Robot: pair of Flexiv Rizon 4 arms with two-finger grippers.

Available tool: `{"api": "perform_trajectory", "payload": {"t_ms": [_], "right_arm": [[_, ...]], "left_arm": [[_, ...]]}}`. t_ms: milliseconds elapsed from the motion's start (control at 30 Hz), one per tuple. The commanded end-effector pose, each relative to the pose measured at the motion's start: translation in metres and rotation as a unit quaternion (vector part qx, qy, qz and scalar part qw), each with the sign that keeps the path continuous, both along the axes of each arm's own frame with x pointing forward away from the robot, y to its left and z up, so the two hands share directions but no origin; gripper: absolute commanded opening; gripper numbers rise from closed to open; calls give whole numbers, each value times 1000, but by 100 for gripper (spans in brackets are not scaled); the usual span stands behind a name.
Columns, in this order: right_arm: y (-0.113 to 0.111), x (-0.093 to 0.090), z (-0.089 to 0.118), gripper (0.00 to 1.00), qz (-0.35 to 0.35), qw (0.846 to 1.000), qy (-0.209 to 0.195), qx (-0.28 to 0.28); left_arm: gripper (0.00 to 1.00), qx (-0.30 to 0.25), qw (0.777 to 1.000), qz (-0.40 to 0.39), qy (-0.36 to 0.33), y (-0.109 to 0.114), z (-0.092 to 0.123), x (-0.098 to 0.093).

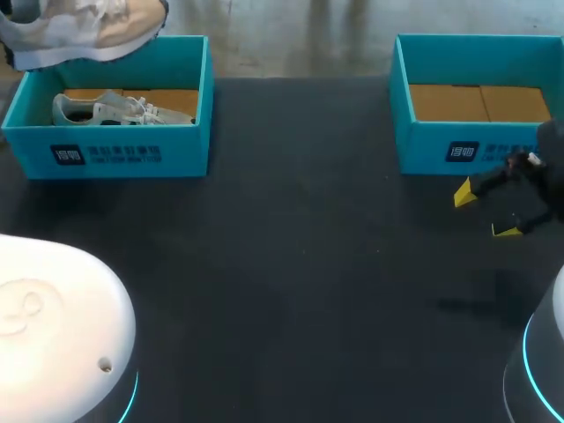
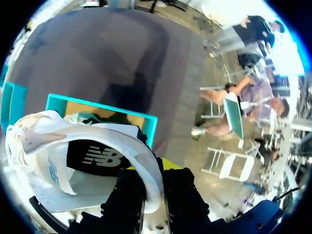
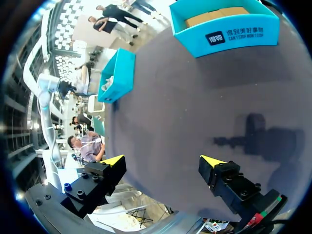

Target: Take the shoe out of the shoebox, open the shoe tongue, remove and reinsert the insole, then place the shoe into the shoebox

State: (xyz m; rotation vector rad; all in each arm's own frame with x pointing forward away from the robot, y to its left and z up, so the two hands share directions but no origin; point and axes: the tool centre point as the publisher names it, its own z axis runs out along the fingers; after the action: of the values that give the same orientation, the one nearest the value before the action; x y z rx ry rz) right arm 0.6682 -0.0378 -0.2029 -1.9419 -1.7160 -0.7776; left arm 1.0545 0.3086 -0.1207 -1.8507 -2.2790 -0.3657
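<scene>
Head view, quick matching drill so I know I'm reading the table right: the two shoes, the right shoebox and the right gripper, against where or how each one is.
Things:
1. raised shoe
2. second shoe
3. right shoebox
4. right gripper

States:
A. fingers open, over the bare table
B. lying in the left shoebox
C. nothing inside
D. clamped in the left gripper

Pairs: 1-D, 2-B, 3-C, 4-A
</scene>
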Motion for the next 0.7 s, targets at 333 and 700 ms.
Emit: {"api": "perform_trajectory", "payload": {"t_ms": [333, 700], "right_arm": [[1, 0, 0, 100, -1, 1000, 0, -2], [1, 0, 0, 100, -1, 1000, 0, -2]], "left_arm": [[0, 20, 998, -26, -53, -4, 0, -6], [0, 25, 997, -66, -38, 2, -9, 21]]}}
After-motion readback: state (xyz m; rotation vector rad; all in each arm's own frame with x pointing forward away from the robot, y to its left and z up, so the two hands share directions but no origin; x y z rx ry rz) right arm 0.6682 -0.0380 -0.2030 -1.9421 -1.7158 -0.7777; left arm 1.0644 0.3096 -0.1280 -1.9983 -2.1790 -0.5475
